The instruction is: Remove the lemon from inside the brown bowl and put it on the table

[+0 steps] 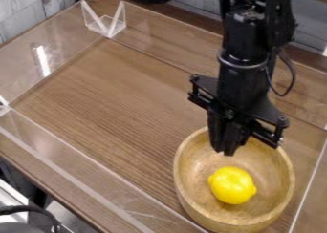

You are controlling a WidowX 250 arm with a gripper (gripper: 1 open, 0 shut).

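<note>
Yellow and glossy, the lemon [232,186] is seen lying inside the brown bowl [190,175], which is set on the table [115,103]. Above the fruit, clear of it, the gripper [228,147] is pointed downward, empty; its jaw gap cannot be told.

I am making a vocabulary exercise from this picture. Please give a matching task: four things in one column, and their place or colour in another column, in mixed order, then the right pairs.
Things:
1. lemon
2. brown bowl
3. pincer
4. table

Descriptions:
A. dark wood grain, clear walls at its edges
B. black, above the bowl's far rim
C. yellow, lying inside the bowl
D. light wood, round, on the table's near right part

Pairs: 1-C, 2-D, 3-B, 4-A
</note>
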